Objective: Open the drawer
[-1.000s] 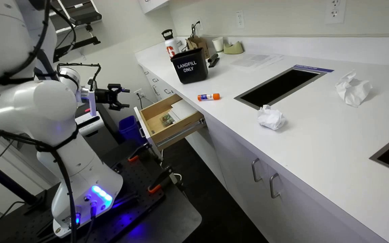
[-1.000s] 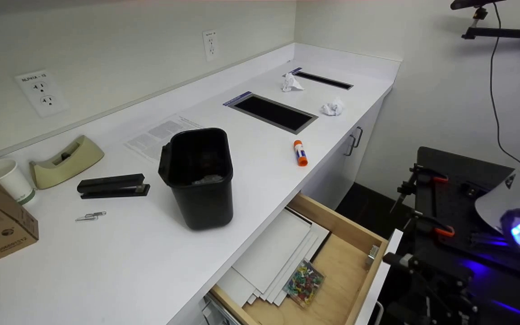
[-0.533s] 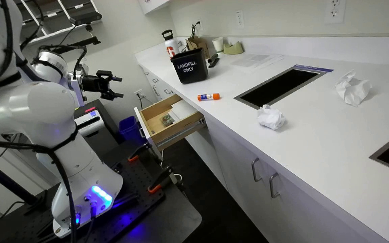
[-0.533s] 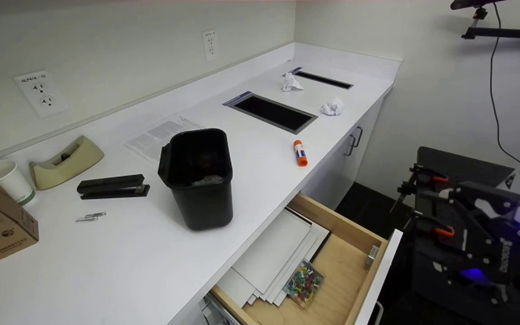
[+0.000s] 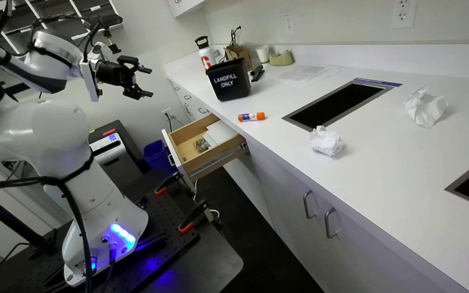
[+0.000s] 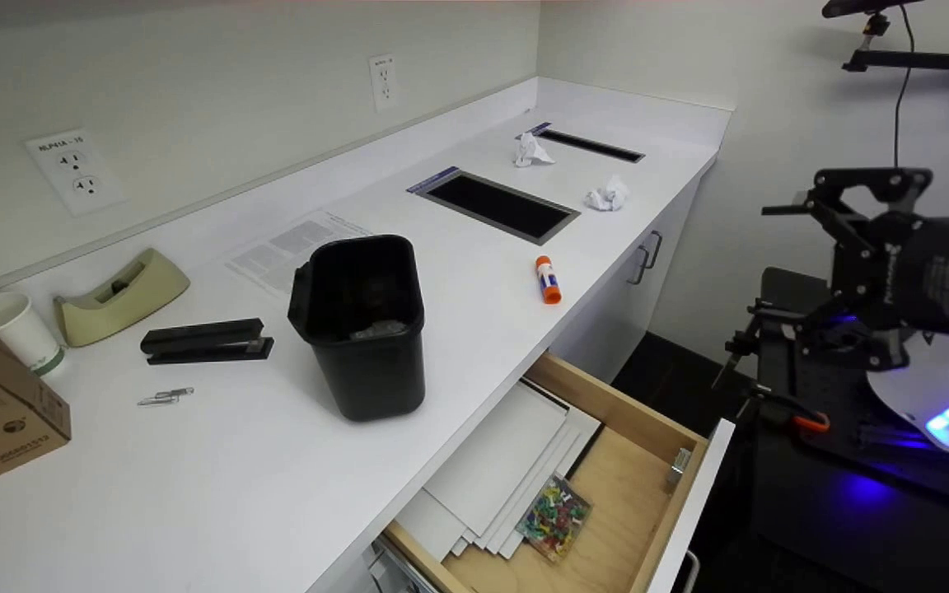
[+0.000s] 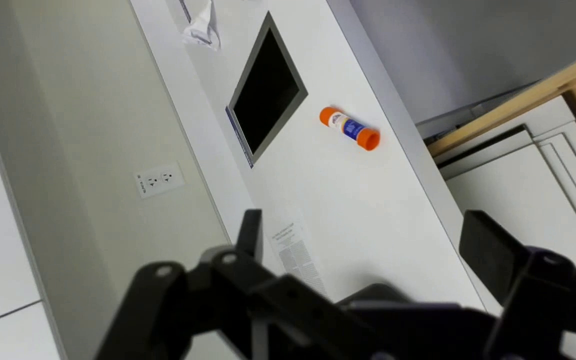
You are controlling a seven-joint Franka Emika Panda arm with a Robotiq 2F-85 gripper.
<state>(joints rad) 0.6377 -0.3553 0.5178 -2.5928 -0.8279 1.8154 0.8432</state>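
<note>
Black two-fingered pincer (image 5: 147, 82), fingers apart and holding nothing. The shallow, white-fronted tan wooden drawer (image 5: 214, 154) stands pulled out below and ahead of it, untouched. Opening is presumably complete; the next move need only carry the pincer clear.

In an exterior view, wht counter (image 6: 194, 486) has blk bin (image 6: 380, 375) w/ stapler (image 6: 203, 340) & tape disp. (image 6: 124, 301) to its left, glue stick (image 6: 548, 280) right, 2 crumpled papers (image 6: 607, 196) far right.
</note>
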